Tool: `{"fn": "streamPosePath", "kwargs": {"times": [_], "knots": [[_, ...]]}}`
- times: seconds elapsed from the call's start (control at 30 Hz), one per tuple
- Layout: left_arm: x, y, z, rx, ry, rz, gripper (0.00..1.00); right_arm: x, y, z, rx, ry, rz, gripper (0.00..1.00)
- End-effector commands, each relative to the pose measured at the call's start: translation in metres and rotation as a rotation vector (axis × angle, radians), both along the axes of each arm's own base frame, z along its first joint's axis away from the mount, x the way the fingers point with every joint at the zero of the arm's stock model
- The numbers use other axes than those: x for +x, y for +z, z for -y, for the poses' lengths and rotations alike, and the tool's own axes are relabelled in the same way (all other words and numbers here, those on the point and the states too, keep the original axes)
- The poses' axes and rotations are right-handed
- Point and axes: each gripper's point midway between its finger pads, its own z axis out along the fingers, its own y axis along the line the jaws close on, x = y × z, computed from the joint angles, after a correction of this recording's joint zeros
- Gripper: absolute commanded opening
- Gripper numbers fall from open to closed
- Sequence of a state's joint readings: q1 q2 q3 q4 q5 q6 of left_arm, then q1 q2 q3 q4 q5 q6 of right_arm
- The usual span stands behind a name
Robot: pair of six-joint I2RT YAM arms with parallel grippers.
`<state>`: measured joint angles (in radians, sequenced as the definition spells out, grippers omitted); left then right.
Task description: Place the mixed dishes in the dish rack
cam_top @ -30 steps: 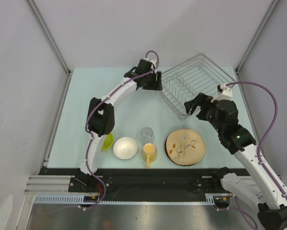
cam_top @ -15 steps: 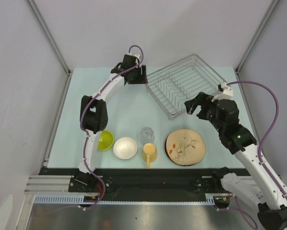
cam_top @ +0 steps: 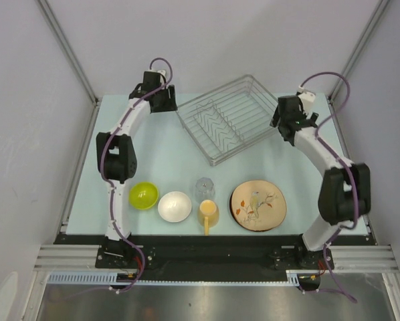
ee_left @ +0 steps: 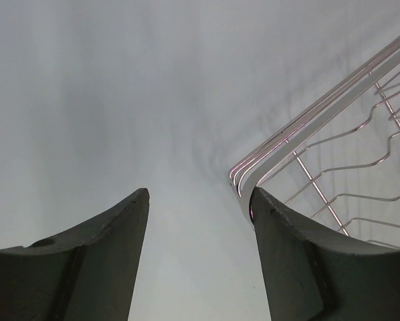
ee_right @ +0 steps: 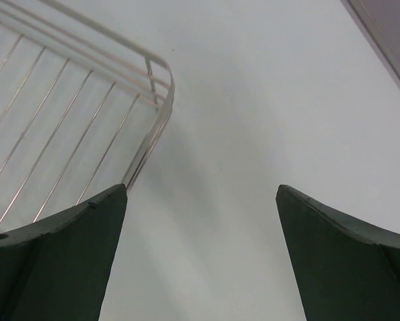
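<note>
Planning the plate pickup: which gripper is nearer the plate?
Right. The right gripper hovers beside the rack, beyond the plate; the left gripper is on the rack's other side, much farther.

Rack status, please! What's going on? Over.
Left end effector open, right end effector open. Rack empty, dishes outside it. Nothing blocking.
</note>
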<state>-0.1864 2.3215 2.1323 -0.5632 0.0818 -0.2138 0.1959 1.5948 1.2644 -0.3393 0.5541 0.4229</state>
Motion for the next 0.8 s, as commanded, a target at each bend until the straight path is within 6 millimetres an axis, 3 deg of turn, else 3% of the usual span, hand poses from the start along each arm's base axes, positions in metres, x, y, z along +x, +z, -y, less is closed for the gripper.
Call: {"fn": "streamPosePath", "kwargs": {"times": [0.0,0.13,0.37,0.6,0.77], "knots": [[-0.014,0.009,-0.023,0.104,0.009,-0.003,0.68,0.044,0.022,0.012,-0.126,-0.073,0.044,1.00],[-0.014,0.006,-0.024,0.106,0.007,-0.007,0.68,0.069,0.017,0.007,-0.118,-0.058,0.048,1.00],[-0.017,0.006,-0.033,0.113,0.017,-0.014,0.68,0.088,-0.008,0.013,-0.178,-0.067,-0.006,1.00],[-0.014,0.006,-0.051,0.121,0.047,-0.008,0.68,0.060,-0.054,0.030,-0.224,-0.114,-0.151,1.00],[-0.006,0.017,-0.064,0.148,0.081,0.022,0.68,0.035,-0.049,0.021,-0.206,-0.096,-0.147,1.00]]}}
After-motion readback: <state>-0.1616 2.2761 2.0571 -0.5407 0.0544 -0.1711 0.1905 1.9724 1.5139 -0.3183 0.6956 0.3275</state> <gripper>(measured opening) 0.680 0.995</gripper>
